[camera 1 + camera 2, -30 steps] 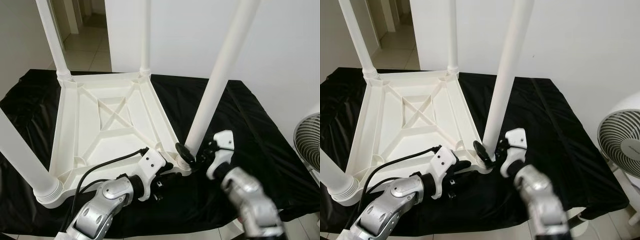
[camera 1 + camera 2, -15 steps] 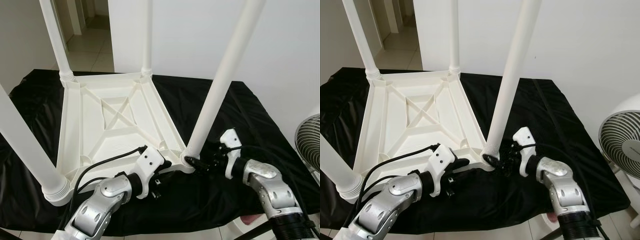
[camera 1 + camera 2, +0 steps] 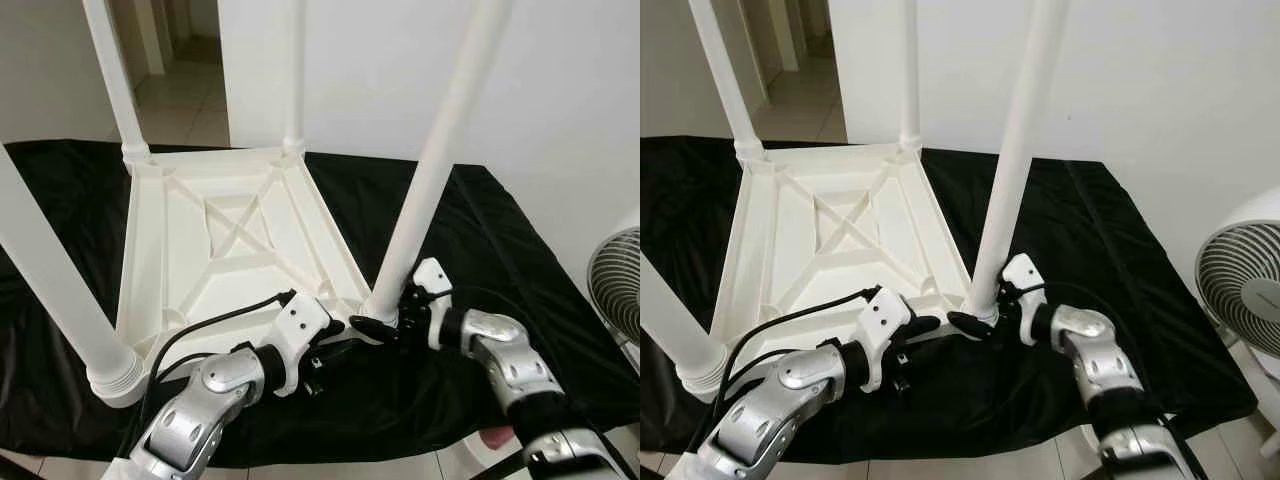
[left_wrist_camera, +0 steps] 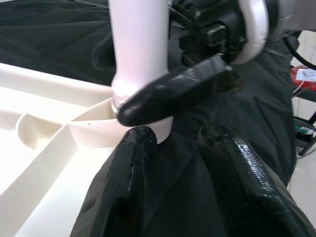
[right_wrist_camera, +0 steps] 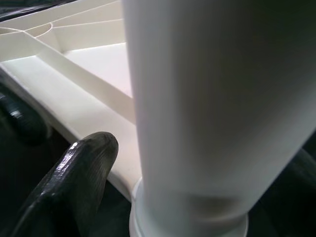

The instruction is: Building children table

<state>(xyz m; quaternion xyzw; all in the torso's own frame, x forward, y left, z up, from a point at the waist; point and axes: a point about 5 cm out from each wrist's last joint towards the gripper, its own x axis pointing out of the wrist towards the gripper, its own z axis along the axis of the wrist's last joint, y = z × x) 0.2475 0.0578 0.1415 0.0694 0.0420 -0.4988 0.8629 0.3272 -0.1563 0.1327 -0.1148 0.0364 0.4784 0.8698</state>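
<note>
A white plastic children's table [image 3: 230,260] lies upside down on a black cloth [image 3: 480,230]. All its legs stand upright. The near right leg [image 3: 440,160] sits in its corner socket. My right gripper [image 3: 385,322] is open around the base of this leg, with one finger [image 5: 74,177] beside the leg [image 5: 217,98] and the other hidden behind it. My left gripper [image 3: 335,345] rests at the table's near rim, close to the same corner. It stands open, with its fingers [image 4: 133,163] apart over rim and cloth and nothing held.
The near left leg [image 3: 50,270], far left leg [image 3: 115,80] and far right leg [image 3: 292,70] stand tall around the work area. A white fan [image 3: 1240,290] stands on the floor to the right. A white wall is behind, and a doorway opens at back left.
The near right leg stayed upright in its socket. My right gripper swung in low and came open around the leg's base. The left gripper stayed put.
</note>
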